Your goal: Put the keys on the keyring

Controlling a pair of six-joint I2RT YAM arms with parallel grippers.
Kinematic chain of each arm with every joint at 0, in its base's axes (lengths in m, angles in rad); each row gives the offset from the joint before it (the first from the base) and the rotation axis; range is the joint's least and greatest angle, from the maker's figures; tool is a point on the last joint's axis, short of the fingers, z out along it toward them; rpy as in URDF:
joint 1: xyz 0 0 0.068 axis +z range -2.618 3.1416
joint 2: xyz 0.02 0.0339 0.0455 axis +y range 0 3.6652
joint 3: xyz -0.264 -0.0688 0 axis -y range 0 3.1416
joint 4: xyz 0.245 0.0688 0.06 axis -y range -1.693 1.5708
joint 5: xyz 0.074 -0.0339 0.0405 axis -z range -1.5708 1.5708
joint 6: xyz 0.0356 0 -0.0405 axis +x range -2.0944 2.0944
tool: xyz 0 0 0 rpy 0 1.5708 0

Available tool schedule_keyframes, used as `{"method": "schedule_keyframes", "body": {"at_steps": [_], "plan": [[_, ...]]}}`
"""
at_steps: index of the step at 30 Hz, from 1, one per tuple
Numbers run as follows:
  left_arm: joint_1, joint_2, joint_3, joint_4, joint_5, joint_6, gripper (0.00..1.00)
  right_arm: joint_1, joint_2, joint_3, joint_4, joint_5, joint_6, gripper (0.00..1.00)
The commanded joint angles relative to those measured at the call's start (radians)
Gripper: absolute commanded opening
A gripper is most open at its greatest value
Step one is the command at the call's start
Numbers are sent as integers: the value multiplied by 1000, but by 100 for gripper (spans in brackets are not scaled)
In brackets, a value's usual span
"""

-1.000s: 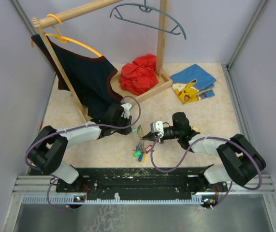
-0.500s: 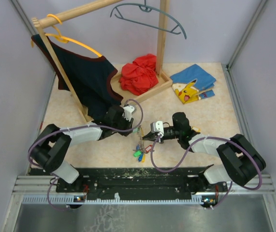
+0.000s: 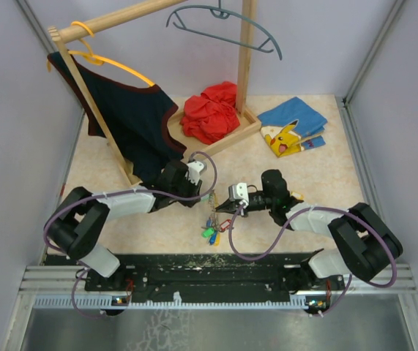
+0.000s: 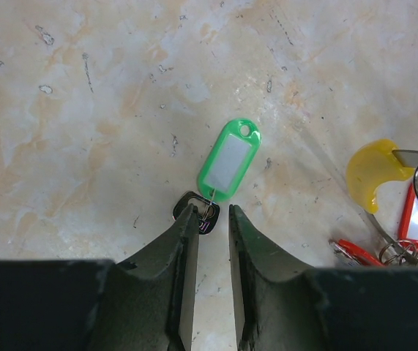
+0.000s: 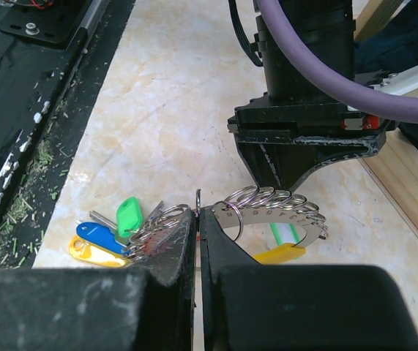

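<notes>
My right gripper is shut on the keyring, a thin silvery ring with several small split rings and a yellow curved piece. Keys with green, blue and yellow tags hang from it onto the table. A loose key with a green tag lies on the table, its dark head at the tips of my left gripper, whose jaws stand a little apart. In the top view my left gripper is just left of the right gripper, with the key bunch below them.
A wooden clothes rack with a dark garment on an orange hanger stands behind the left arm. A red cloth and a blue folded shirt lie at the back. The black base rail runs along the near edge.
My left gripper has come down a little. The right gripper has held still with the keyring.
</notes>
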State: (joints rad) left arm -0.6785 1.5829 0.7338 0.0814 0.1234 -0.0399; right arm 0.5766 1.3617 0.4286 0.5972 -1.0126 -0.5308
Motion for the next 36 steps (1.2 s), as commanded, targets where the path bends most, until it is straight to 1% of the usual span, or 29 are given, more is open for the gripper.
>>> {"method": "schedule_keyframes", "body": {"at_steps": [1, 6, 20, 22, 24, 26, 30, 36], "plan": [[2, 18, -9, 5, 9, 16, 28, -14, -14, 44, 53, -42, 14, 0], [2, 23, -12, 7, 7, 17, 26, -15, -13, 44, 54, -42, 16, 0], [2, 45, -11, 20, 10, 16, 24, -17, -12, 44, 61, -50, 22, 0], [2, 45, -12, 18, 11, 17, 21, -18, -13, 43, 61, -50, 22, 0], [2, 42, -14, 18, 18, 18, 16, -18, -13, 43, 61, -50, 22, 0], [2, 38, -17, 19, 22, 19, 12, -20, -16, 43, 60, -50, 23, 0], [2, 3, -34, 35, 30, 27, 2, -21, -20, 43, 57, -49, 28, 0], [2, -150, -120, 109, 39, 85, 1, -24, -35, 51, 30, -38, 34, 0]]}}
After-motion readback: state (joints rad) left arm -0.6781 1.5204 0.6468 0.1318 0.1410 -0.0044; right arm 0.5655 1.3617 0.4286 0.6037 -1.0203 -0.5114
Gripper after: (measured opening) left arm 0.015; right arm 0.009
